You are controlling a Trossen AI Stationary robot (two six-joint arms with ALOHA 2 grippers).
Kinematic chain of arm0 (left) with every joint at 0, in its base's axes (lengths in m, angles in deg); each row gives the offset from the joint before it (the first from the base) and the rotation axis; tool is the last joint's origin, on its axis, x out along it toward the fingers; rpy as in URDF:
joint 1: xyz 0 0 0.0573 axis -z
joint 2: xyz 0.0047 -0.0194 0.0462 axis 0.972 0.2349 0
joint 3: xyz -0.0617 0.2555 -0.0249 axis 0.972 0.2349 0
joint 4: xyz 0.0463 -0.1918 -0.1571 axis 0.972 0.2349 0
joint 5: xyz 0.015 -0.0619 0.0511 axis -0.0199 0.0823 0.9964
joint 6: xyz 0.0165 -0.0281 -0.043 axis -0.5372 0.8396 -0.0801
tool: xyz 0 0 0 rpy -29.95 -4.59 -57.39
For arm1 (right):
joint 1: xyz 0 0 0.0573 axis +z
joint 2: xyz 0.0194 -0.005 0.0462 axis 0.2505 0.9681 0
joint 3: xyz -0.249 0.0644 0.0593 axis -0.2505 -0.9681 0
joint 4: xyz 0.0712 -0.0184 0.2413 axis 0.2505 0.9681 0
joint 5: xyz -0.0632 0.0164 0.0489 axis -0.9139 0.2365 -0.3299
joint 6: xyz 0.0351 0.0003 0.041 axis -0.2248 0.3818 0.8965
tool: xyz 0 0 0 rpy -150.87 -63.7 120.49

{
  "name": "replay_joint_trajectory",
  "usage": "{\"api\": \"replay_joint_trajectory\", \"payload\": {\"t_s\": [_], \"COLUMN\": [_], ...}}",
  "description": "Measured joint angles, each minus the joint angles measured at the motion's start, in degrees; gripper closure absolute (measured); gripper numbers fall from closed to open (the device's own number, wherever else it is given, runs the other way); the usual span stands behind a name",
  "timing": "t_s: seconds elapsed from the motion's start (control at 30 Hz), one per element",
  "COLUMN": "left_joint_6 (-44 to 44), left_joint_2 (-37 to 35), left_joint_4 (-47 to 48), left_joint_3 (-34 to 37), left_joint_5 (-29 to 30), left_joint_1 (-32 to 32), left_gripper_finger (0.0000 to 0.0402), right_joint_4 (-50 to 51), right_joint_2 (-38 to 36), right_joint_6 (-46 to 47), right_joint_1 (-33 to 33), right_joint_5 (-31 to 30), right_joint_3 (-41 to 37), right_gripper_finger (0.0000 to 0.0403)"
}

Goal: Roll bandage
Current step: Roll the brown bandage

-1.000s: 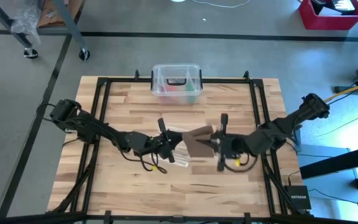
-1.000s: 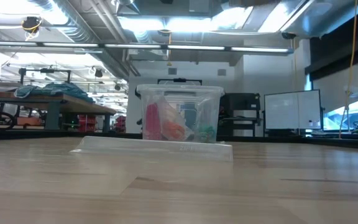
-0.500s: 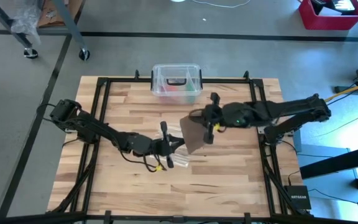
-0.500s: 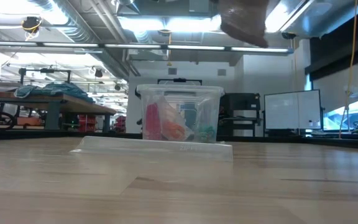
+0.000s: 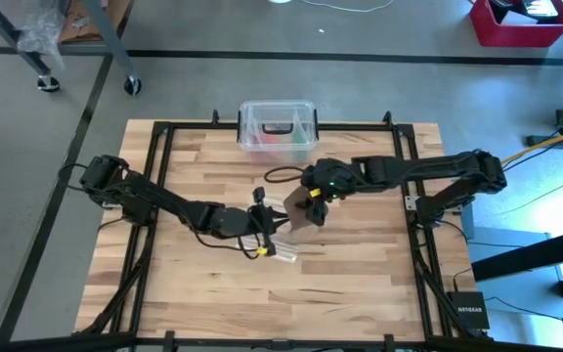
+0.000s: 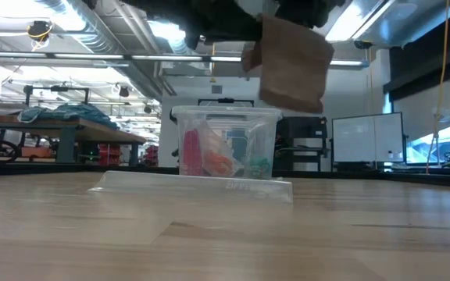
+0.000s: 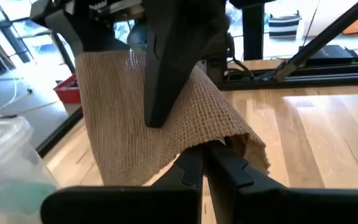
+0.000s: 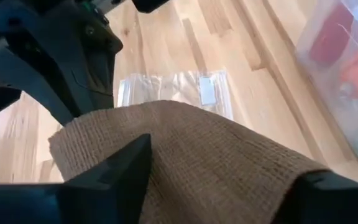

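The bandage is a brown woven strip of cloth, held up over the middle of the table. In the low view the bandage hangs well above the tabletop. My left gripper reaches in from the table's left and is shut on it. My right gripper comes from the right, tipped downward. Its fingers stand wide apart with the bandage between them. My left gripper pinches a lower fold of the bandage between its two shut fingers. They come nearly level from the table's left. The cloth rises from the hold and is lifted clear of the table. My right gripper is open across the bandage's width; I cannot tell whether its fingers touch the cloth.
A clear plastic box with coloured things inside stands at the table's far edge. A clear plastic bag lies flat on the wood just near of the grippers. Black frame rails run along the table's sides.
My right gripper has swung from the table's right toward the far side, then left and down over the bandage, rolling as it went. The bandage's right part went with it. In the low view the cloth has come down into sight from above. My left gripper has rolled its wrist.
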Motion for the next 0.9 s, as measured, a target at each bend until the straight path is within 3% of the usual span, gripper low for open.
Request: {"api": "replay_joint_trajectory", "payload": {"t_s": [0.23, 0.37, 0.57, 0.9], "left_joint_6": [2.90, 3.33, 2.82, 2.50], "left_joint_2": [0.00, 0.00, 0.00, 0.00], "left_joint_4": [3.64, 5.31, 5.28, 5.26], "left_joint_3": [0.00, 0.00, 0.00, -0.02], "left_joint_5": [0.04, 0.04, 0.22, 0.20], "left_joint_1": [-1.02, -0.96, -1.05, -0.96], "left_gripper_finger": [0.0402, 0.0401, 0.0402, 0.0402], "right_joint_4": [-0.37, 3.11, 1.94, 8.04], "right_joint_2": [1.43, 1.63, 0.23, 0.33], "right_joint_6": [-0.22, 0.50, 0.88, 2.34], "right_joint_1": [0.04, 0.01, 0.15, 0.15], "right_joint_5": [-0.54, 2.04, -1.13, 5.21], "right_joint_3": [0.00, 1.39, 3.45, 3.52], "right_gripper_finger": [0.0130, 0.0131, 0.0132, 0.0132]}}
